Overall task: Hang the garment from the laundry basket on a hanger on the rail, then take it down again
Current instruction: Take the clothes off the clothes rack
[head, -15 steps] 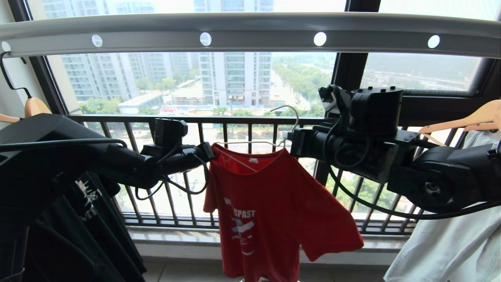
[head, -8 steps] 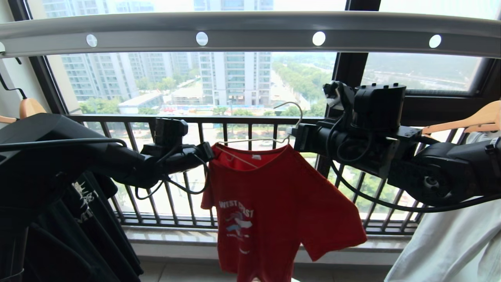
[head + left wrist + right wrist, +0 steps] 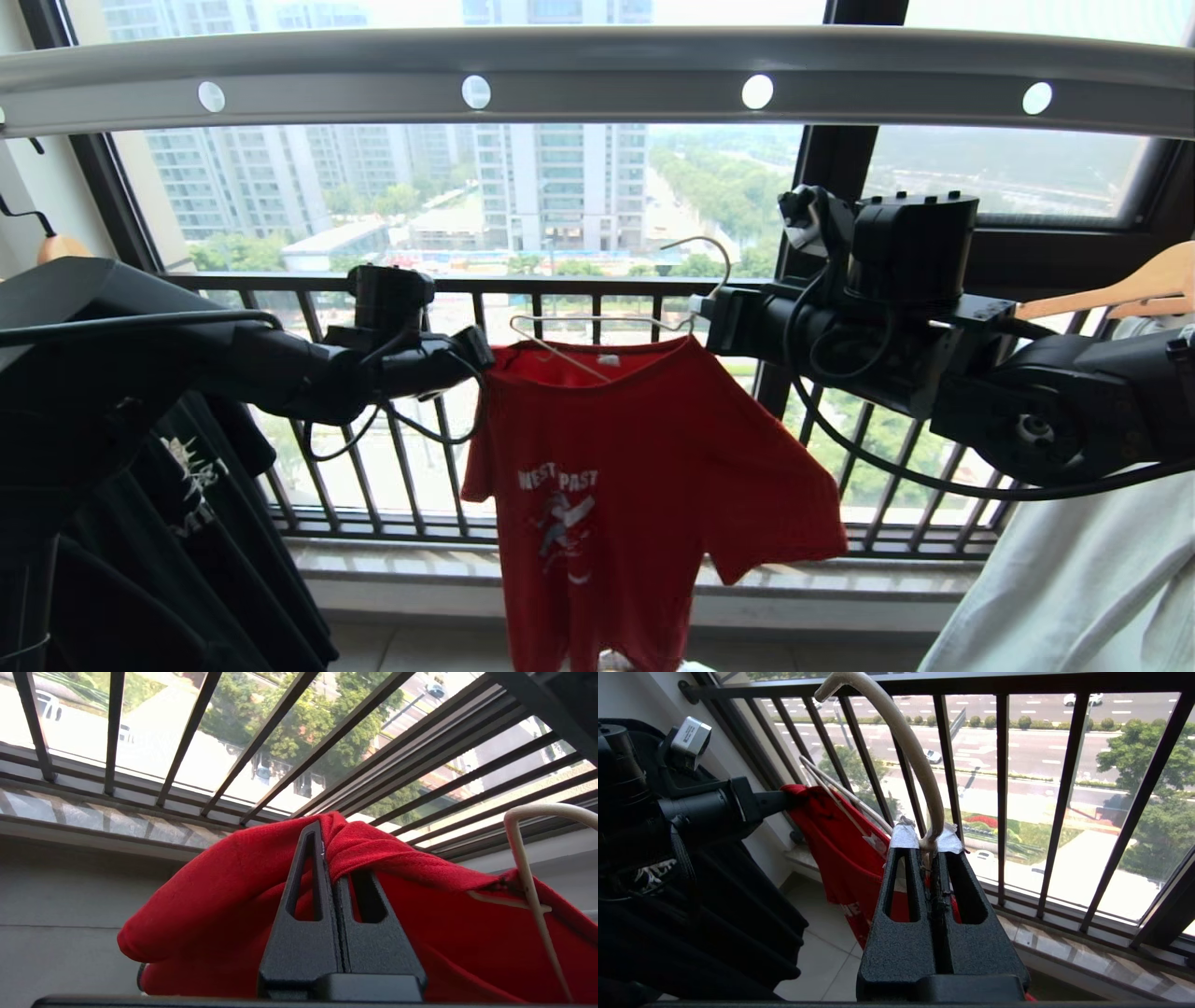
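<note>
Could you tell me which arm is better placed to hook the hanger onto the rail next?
Right, probably: the right gripper is shut on the hanger at its neck, below the rail.

red T-shirt (image 3: 644,485), white print "WEST", "PAST"

Bright daylight comes in through the window (image 3: 560,187). The sky is washed out white. The arms look dark against it. The rail (image 3: 597,79) bends at the edges.
</note>
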